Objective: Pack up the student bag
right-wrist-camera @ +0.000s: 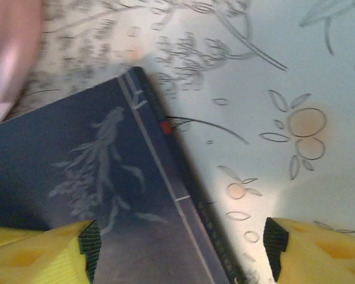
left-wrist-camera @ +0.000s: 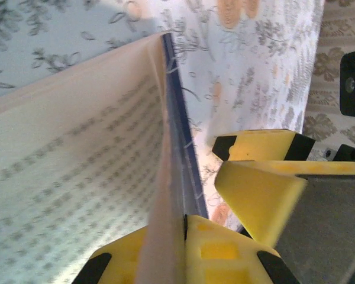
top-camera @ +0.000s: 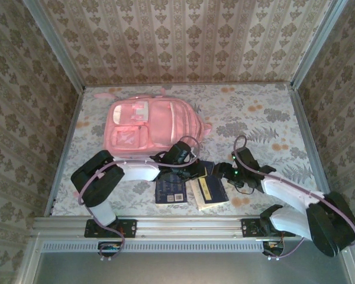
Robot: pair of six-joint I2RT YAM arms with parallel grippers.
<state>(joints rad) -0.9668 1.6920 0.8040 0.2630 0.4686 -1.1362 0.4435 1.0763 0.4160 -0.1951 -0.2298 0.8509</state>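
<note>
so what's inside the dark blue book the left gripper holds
The left gripper is shut on the edge of the dark blue book; a pale printed page shows inside, its text too blurred to read. Pages beneath it are covered.

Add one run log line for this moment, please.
left gripper: shut on book | right gripper: open above blue cover | student bag: lying flat behind

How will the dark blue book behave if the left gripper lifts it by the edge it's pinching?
It will probably flop open: the left gripper seems shut on just the blue cover and a leaf of the book, so the remaining pages would likely hang and swing. The curved page suggests a soft, bendy paperback. So thin a pinch might slip or strain the binding.
</note>
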